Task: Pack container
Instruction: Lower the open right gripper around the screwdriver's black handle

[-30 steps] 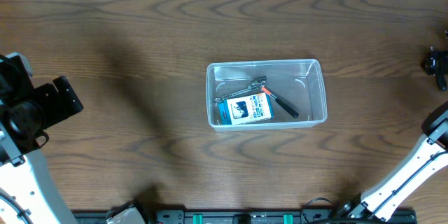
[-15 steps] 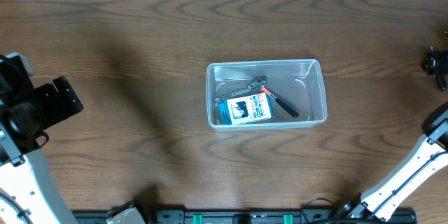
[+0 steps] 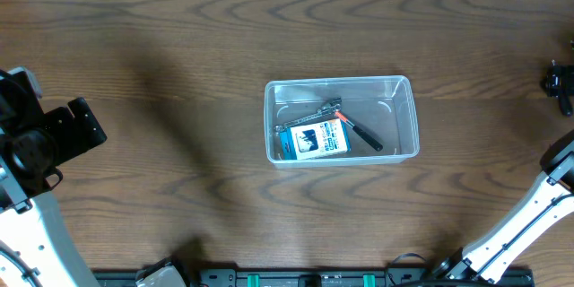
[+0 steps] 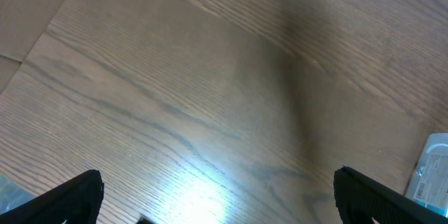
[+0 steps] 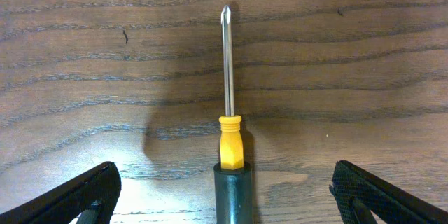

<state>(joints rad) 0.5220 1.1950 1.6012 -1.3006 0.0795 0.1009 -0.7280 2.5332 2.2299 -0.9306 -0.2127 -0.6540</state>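
The clear plastic container (image 3: 408,108) stands at the table's middle. It holds a small blue-and-white box (image 3: 314,141), a metal hand tool (image 3: 316,114) and a screwdriver with a black and orange handle (image 3: 363,134). My left gripper (image 4: 217,182) is open and empty over bare wood at the far left (image 3: 79,126); a corner of the container (image 4: 430,171) shows at the right edge of the left wrist view. My right gripper (image 5: 224,171) is open at the far right (image 3: 560,85). A screwdriver (image 5: 227,70) with a yellow collar and dark handle lies on the table between its fingers, untouched.
The wooden table (image 3: 179,45) stretches around the container. The arm bases and a dark rail (image 3: 305,278) sit along the front edge. The right arm's white link (image 3: 525,220) crosses the front right corner.
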